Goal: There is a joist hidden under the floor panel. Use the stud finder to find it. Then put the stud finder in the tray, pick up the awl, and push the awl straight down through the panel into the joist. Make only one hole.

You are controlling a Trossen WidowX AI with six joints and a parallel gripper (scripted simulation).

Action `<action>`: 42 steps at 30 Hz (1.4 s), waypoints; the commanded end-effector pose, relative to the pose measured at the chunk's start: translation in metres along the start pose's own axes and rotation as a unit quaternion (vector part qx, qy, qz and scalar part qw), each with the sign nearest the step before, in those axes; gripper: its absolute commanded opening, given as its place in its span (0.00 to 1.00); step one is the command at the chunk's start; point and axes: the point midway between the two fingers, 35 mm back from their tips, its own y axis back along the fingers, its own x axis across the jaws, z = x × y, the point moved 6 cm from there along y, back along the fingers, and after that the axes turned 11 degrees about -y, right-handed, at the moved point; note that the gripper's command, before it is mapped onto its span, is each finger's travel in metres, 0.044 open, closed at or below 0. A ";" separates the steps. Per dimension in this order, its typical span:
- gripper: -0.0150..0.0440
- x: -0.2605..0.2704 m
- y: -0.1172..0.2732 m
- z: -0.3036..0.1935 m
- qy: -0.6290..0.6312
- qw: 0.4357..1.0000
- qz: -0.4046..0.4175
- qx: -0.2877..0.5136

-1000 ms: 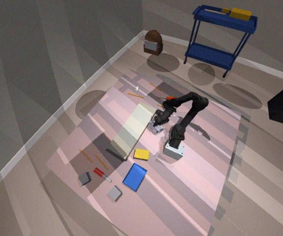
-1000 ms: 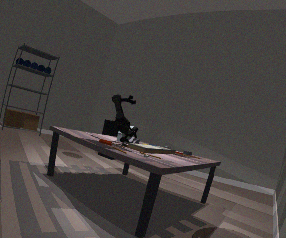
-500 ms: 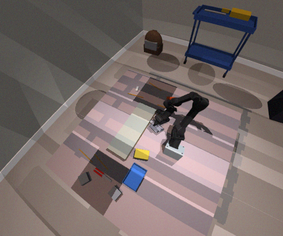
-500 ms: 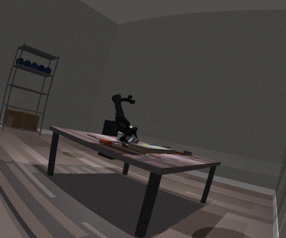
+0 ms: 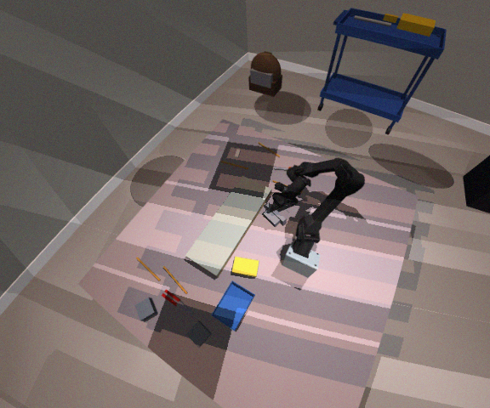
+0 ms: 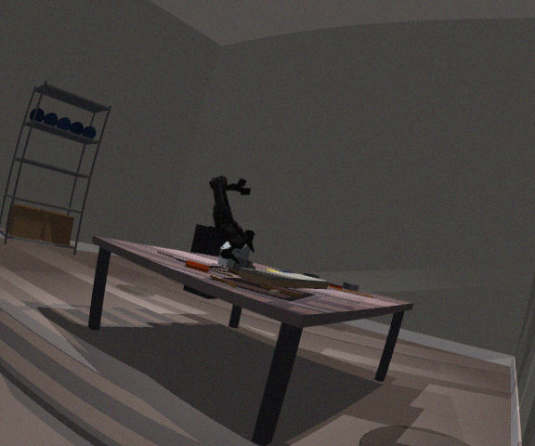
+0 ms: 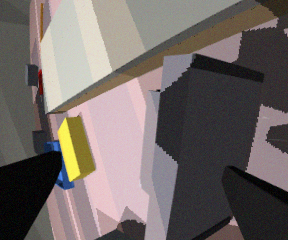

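Observation:
The pale floor panel (image 5: 225,230) (image 6: 282,278) (image 7: 94,45) lies on the table. My gripper (image 5: 280,207) (image 7: 144,167) is open and low beside the panel's long edge. A grey boxy object (image 5: 272,218) (image 7: 209,125), possibly the stud finder, stands askew at the open fingers, outside the panel; whether it touches a finger is unclear. The blue tray (image 5: 232,303) (image 7: 64,178) lies beyond the panel's near end. The awl (image 5: 280,168) (image 6: 197,265), with an orange handle, lies past the panel's far end, its handle partly behind the arm in the top view. The joist is hidden.
A yellow block (image 5: 245,266) (image 7: 76,147) lies between panel and tray. Red-handled pliers (image 5: 168,298), a grey block (image 5: 146,308) and a dark block (image 5: 199,332) lie near the tray. Several thin orange sticks lie around. A small pale piece (image 5: 237,152) lies at the far side.

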 end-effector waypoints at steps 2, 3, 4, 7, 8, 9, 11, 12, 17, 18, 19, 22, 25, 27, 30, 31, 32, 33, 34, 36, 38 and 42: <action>1.00 0.024 0.059 0.002 0.000 1.000 -0.003 -0.008; 1.00 0.031 0.072 -0.001 0.000 1.000 -0.004 -0.008; 1.00 0.035 0.080 -0.003 0.000 1.000 -0.004 -0.007; 1.00 0.024 0.058 0.003 0.003 1.000 0.000 -0.010; 1.00 0.024 0.058 0.003 0.003 1.000 0.000 -0.010; 1.00 0.024 0.058 0.003 0.003 1.000 0.000 -0.010; 1.00 0.024 0.058 0.003 0.003 1.000 0.000 -0.010; 1.00 0.024 0.058 0.003 0.003 1.000 0.000 -0.010; 1.00 0.024 0.058 0.003 0.003 1.000 0.000 -0.010; 1.00 0.024 0.058 0.003 0.003 1.000 0.000 -0.010; 1.00 0.024 0.058 0.003 0.003 1.000 0.000 -0.010; 1.00 0.024 0.058 0.003 0.003 1.000 0.000 -0.010; 1.00 0.024 0.058 0.003 0.003 1.000 0.000 -0.010; 1.00 0.024 0.058 0.003 0.003 1.000 0.000 -0.010; 1.00 0.027 0.048 0.003 -0.045 0.999 -0.018 0.012; 1.00 0.028 0.042 0.003 -0.078 0.996 -0.033 0.025; 1.00 0.030 0.036 0.002 -0.109 0.992 -0.050 0.036; 1.00 0.032 0.030 0.002 -0.140 0.987 -0.067 0.044; 1.00 0.034 0.025 0.002 -0.170 0.980 -0.086 0.051; 1.00 0.038 0.014 0.001 -0.228 0.964 -0.126 0.056; 1.00 0.042 0.003 0.000 -0.283 0.943 -0.167 0.051; 1.00 0.051 -0.018 -0.003 -0.385 0.890 -0.245 0.015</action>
